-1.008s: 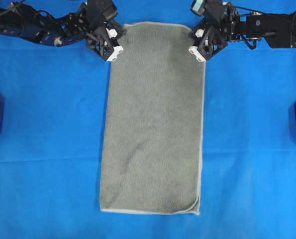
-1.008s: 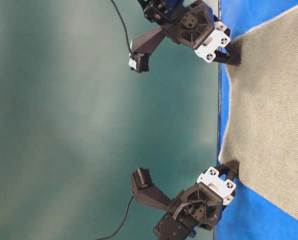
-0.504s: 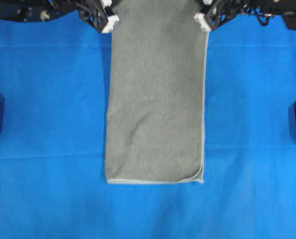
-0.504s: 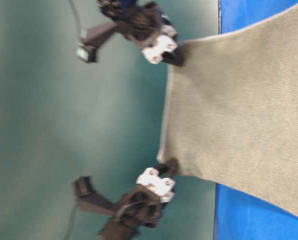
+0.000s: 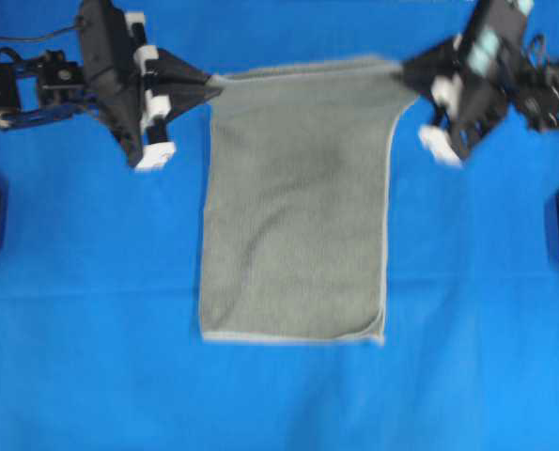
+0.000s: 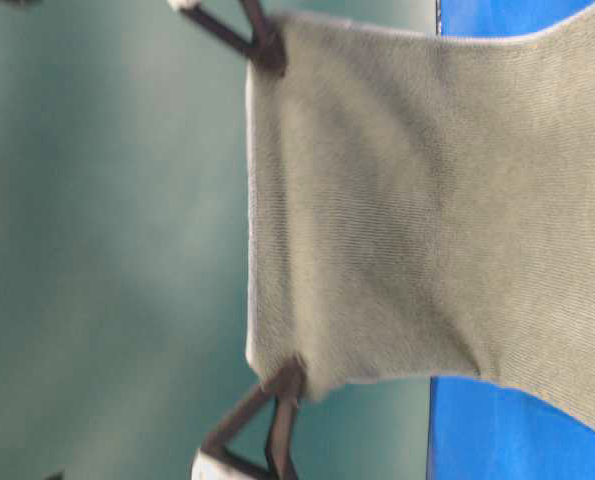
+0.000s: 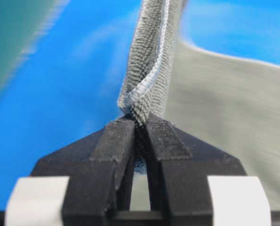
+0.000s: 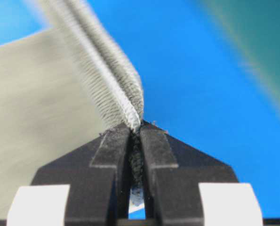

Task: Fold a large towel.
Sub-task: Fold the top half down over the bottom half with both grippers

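While the left gripper (image 5: 204, 83) is clamped on just the towel (image 5: 298, 207) corner, w/ little cloth between its tips, that corner could slip under tension. Towel's top edge hangs lifted, bottom end on the blue table covering (image 5: 91, 329). Right gripper (image 5: 409, 68) pinches the other corner equally thinly; uneven travel btwn arms would skew the fold.

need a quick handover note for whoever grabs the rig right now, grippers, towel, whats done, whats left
Left gripper: shut on one far corner of the towel.
Right gripper: shut on the other far corner.
Towel: far end lifted off the blue table covering and stretched between the two grippers; the near end lies flat on the covering.
Done: both far corners are gripped and raised.
Left: carry the raised edge over to the near edge, lay it down squarely, release, then probably make any further folds.
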